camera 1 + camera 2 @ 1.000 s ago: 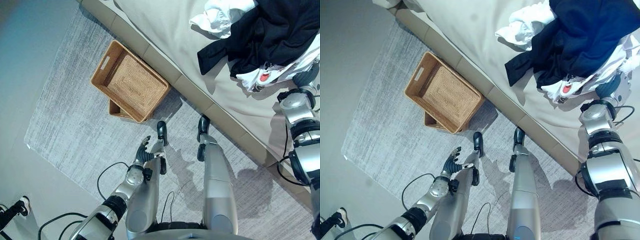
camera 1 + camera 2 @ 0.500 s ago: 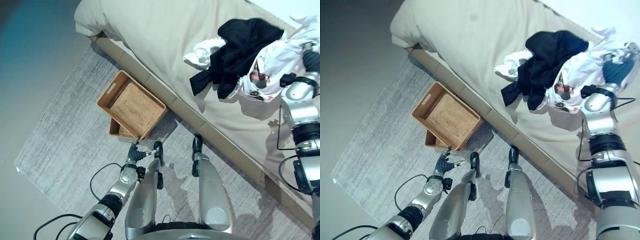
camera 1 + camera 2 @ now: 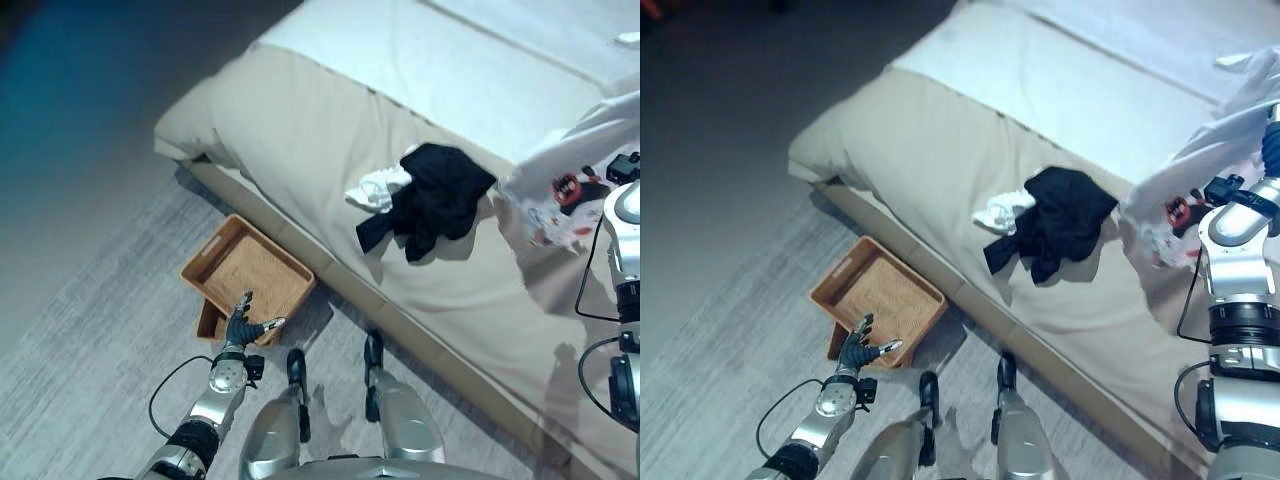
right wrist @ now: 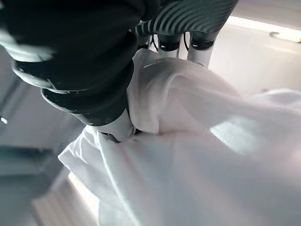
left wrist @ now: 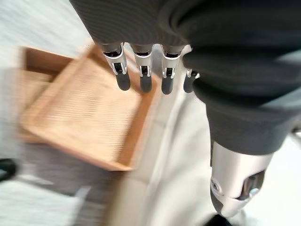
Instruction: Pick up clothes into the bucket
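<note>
My right hand (image 4: 109, 80) is shut on a white garment with a red print (image 3: 1206, 150), its fingers curled into the cloth (image 4: 211, 155). It holds the garment up above the right side of the bed, the cloth hanging down from the hand (image 3: 1271, 148). A black garment (image 3: 432, 198) and a small white one (image 3: 373, 189) lie together on the beige bedcover. The brown woven basket (image 3: 246, 277) stands on the rug against the bed's side. My left hand (image 3: 240, 325) is open, its straight fingers (image 5: 141, 70) over the basket's near corner (image 5: 80, 117).
The bed (image 3: 300, 140) runs diagonally across the view, with a beige cover and a white part farther back. A grey rug (image 3: 90, 360) lies beside it. The basket rests on a second, lower basket (image 3: 208, 322).
The camera has tipped up, so the whole picture has shifted. My right hand has lifted the white printed garment off the black clothes. My left hand has come closer to the basket.
</note>
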Available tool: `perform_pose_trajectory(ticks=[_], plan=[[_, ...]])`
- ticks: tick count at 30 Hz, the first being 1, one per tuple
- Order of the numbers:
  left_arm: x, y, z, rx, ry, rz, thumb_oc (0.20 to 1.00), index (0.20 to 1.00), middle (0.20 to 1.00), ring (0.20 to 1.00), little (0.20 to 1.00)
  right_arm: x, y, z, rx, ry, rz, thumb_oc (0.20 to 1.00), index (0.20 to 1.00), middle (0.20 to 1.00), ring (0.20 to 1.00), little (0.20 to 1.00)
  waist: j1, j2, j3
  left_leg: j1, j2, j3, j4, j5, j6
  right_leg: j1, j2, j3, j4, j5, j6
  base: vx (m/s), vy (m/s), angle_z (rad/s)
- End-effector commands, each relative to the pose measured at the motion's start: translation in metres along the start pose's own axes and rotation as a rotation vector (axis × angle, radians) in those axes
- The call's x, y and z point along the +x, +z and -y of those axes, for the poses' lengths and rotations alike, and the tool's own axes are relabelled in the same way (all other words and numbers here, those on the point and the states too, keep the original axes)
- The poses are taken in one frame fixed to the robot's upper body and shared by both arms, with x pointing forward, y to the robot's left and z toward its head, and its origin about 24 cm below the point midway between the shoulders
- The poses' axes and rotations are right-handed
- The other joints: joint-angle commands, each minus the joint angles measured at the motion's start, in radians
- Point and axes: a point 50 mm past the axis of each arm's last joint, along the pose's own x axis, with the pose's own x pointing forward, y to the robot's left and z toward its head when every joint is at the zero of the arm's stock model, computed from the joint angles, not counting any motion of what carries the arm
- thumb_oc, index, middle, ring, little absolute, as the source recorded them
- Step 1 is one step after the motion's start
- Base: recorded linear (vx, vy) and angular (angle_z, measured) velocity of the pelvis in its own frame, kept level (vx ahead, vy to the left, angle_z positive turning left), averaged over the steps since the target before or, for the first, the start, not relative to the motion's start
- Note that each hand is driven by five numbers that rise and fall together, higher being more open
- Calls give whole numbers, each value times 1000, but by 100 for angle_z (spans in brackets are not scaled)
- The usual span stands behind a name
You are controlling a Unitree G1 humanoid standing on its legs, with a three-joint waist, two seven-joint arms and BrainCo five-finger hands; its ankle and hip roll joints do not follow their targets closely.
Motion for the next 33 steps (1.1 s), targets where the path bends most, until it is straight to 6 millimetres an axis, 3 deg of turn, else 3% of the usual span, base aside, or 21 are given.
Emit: perform_pose_trajectory(ticks=[1,4,7,10,12,15,19,22,23,26,27,33], plan=[[-1,12,0,26,-94,78,1000,1000,1000,1000,1000,29,43,3,56,-35,183,200,200,200,200,200,7,-68,-159,-25,-1,-21,98,-83,-17,40,-26,-26,106,-111,62,90,4,5],[-1,51,3,-5,-208,236,1000,1000,1000,1000,1000,43,63,-2,63,29,237,200,200,200,200,200,5,-75,-201,12,5,-11,86,-90,-19,76,-22,-26,88,-112,63,84,8,-2],[-1,103,4,-24,-328,418,1000,1000,1000,1000,1000,45,82,-19,75,177,280,200,200,200,200,200,-3,-82,-236,44,14,-1,65,-90,-22,103,-19,-25,73,-110,64,60,7,-5],[-3,159,10,-19,-442,592,1000,1000,1000,1000,1000,29,98,-40,133,368,321,200,200,200,200,200,-19,-83,-262,74,19,12,44,-88,-25,125,-14,-21,54,-106,64,34,-2,-9],[-10,203,23,36,-544,730,1000,1000,1000,1000,1000,6,110,-53,194,524,370,200,200,200,200,200,-32,-79,-278,86,22,16,38,-87,-24,132,-13,-22,48,-102,66,30,-6,-1],[-10,221,37,74,-616,776,1000,1000,1000,1000,1000,-6,108,-55,217,601,370,200,200,200,200,200,-32,-80,-282,95,23,17,37,-88,-24,141,-12,-22,46,-103,67,16,-1,-8],[-12,243,67,128,-745,807,1000,1000,1000,1000,1000,-36,122,-60,317,766,424,200,200,200,200,200,-42,-75,-289,101,20,20,40,-82,-20,152,-12,-22,42,-96,67,-8,-2,-5],[-12,245,75,140,-769,809,1000,1000,1000,1000,1000,-42,124,-61,338,797,431,200,200,200,200,200,-40,-75,-287,104,20,21,41,-82,-20,155,-12,-22,41,-95,68,-2,2,-4],[-12,251,91,156,-809,810,1000,1000,1000,1000,1000,-57,130,-63,407,866,441,200,200,200,200,200,-43,-70,-287,107,20,20,41,-81,-20,161,-12,-24,39,-96,69,0,0,0],[-11,252,95,157,-812,807,1000,1000,1000,1000,1000,-60,130,-63,418,884,442,200,200,200,200,200,-42,-70,-285,109,21,19,41,-81,-21,164,-12,-25,38,-96,69,-5,-1,2],[-6,256,102,173,-776,811,1000,1000,1000,1000,1000,-76,138,-63,491,945,459,200,200,200,200,200,-43,-68,-282,109,21,14,42,-80,-20,165,-13,-27,41,-98,69,0,0,0],[15,244,107,213,-621,745,1000,1000,1000,1000,1000,-100,156,-57,659,998,498,200,200,200,200,200,-39,-65,-270,108,18,5,49,-81,-15,169,-15,-31,47,-101,67,0,0,0]])
